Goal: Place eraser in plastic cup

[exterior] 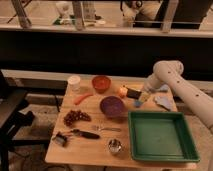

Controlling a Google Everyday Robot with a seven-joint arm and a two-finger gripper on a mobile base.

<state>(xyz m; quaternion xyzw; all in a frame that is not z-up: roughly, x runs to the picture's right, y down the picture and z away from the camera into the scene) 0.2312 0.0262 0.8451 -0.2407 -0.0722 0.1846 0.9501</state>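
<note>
A small dark block is at the end of my gripper, right beside the orange fruit (pixel 123 91). The small blue plastic cup (pixel 137 103) stands just in front of the dark block, right of the purple bowl (pixel 112 106), and is partly covered by my gripper. My gripper (pixel 144 96) hangs from the white arm (pixel 172 75) at the table's right side, over the blue cup's far edge.
A green tray (pixel 160 135) fills the front right. A white cup (pixel 74 82), a red-orange bowl (pixel 101 82) and a carrot (pixel 82 98) are at the back left. Grapes (pixel 75 117), a black-handled utensil (pixel 82 134), a fork (pixel 107 128), a metal cup (pixel 115 146) and a grey-blue cloth (pixel 164 102) also lie on the table.
</note>
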